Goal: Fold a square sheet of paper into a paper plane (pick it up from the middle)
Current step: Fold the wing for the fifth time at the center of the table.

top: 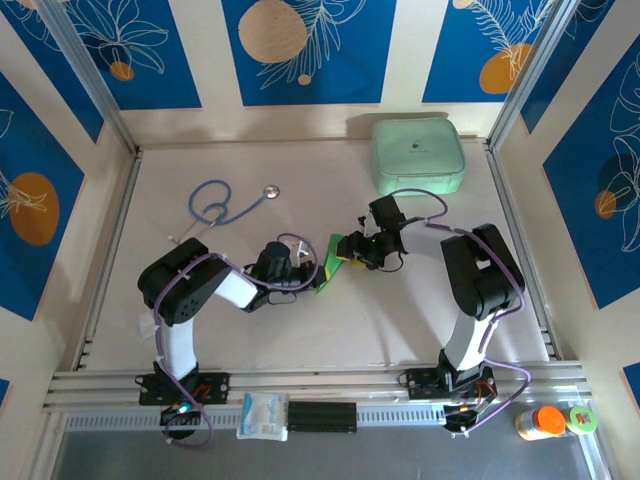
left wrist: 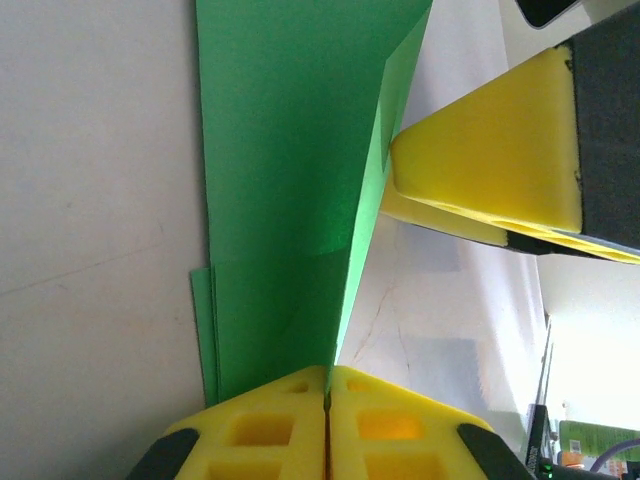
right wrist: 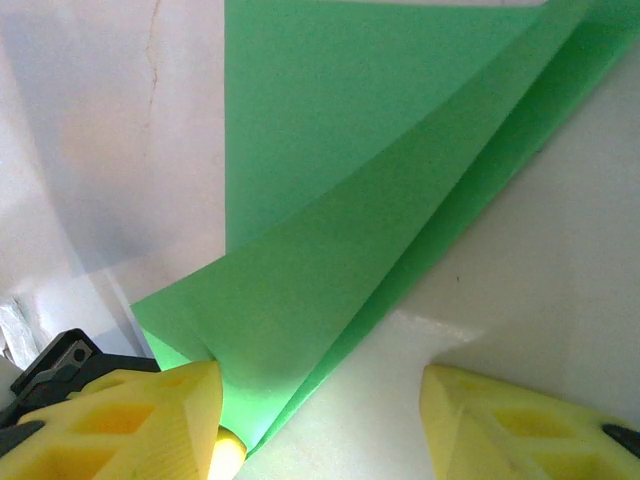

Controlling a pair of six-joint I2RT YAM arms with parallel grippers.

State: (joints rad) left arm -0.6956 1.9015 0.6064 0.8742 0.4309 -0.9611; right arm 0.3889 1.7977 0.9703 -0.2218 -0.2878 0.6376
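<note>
Left gripper point(left wrist: 328, 400), pads pressed together: pinches the near end of the paper point(left wrist: 290, 180) along a folded edge. Just beyond the pads, a long green wedge running away, layers stacked flat on the table point(left wrist: 90, 200) to the left, one flap lifted to the right. Beside that flap, a yellow finger point(left wrist: 490, 170) of the other arm, close but apart.

Right gripper point(right wrist: 320, 410), fingers spread wide: straddles a folded edge of the paper point(right wrist: 340, 200), gripping nothing. One finger point(right wrist: 150, 420) at the paper's corner, touching or just shy of it, cannot tell which.

From above, left gripper point(top: 308, 280) and right gripper point(top: 348, 252) tip to tip, paper point(top: 328, 264) between them. Well beyond both, toward the far wall: case point(top: 417, 155) and stethoscope point(top: 225, 205).

Looks feather-light and thin, limp across an open span, springy at the creases. Likely to skid on the smooth table and to crumple or tear under a hard squeeze. Best taken along a crease or a many-layered edge, where stiffest, rather than by a single loose flap. Not yet a finished dart, by the look of it.
</note>
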